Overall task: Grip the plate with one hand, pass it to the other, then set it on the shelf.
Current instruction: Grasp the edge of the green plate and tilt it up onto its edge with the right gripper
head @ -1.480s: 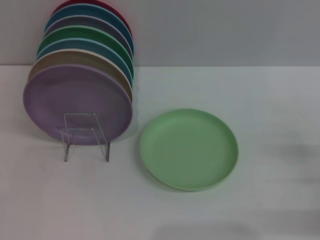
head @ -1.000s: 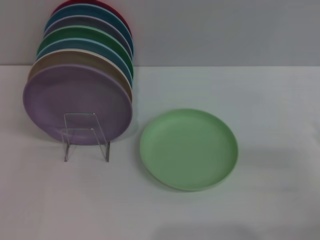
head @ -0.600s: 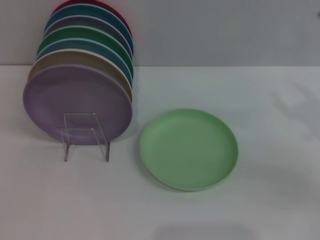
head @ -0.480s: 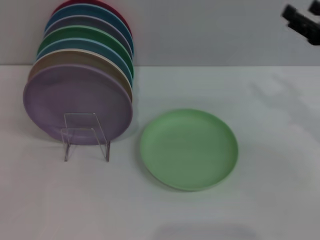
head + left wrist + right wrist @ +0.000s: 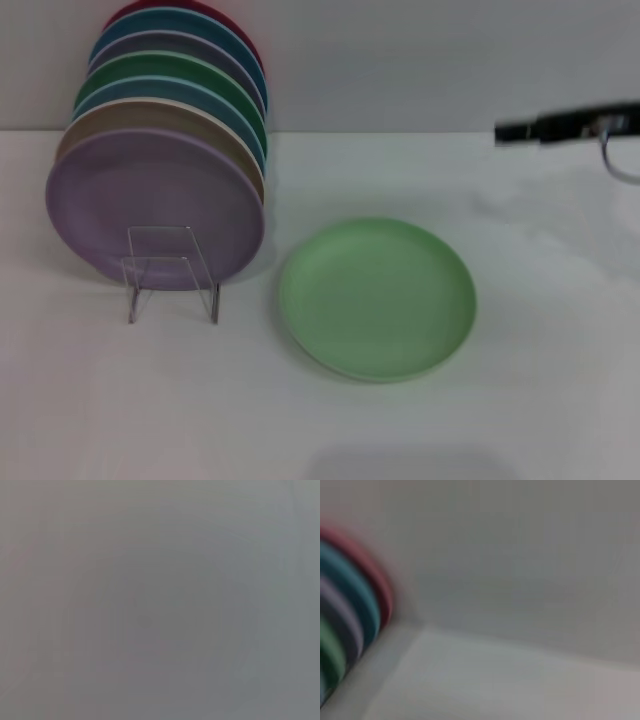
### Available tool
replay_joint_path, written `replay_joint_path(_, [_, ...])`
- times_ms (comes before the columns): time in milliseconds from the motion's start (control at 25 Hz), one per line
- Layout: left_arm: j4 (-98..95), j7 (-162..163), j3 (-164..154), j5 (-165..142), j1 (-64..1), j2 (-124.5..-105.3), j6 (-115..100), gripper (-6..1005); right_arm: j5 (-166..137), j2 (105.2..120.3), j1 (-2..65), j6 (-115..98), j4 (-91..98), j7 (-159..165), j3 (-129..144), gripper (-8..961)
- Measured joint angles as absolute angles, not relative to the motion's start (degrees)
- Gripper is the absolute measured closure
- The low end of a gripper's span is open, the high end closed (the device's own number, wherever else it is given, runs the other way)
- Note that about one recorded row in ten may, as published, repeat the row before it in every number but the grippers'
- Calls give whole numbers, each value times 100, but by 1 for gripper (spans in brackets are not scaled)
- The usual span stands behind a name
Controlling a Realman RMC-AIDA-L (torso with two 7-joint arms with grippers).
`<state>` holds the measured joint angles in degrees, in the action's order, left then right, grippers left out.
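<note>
The light mint-green plate lies flat on the white table, right of centre in the head view. The metal wire shelf stands to its left, with a lavender-purple plate leaning at its front. My right gripper comes in from the right edge, blurred, well above and to the right of the mint plate, touching nothing. My left gripper is out of view; the left wrist view shows only flat grey. The right wrist view shows blurred plate rims and the wall.
Several coloured plates stand in a row behind the purple one, reaching back to the grey wall. The white table stretches right of and in front of the mint plate.
My right gripper has entered from the upper right and moved down and left toward the table. The plates and the shelf have not moved.
</note>
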<state>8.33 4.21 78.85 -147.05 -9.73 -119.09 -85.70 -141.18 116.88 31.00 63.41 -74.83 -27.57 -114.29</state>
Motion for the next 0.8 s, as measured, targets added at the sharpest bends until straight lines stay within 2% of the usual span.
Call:
replay_joint_path(160, [835,421,7765,-14690,-1031,-11909,-8570,215,-14199,11631,3332,7110,-7044,-2889,-11471,176])
replay_joint_path(800, [835,422,7752,-14712,-1060,-11909,-8550,215,-14169,11675,3808,7242,-6004,-3194,-11095,198])
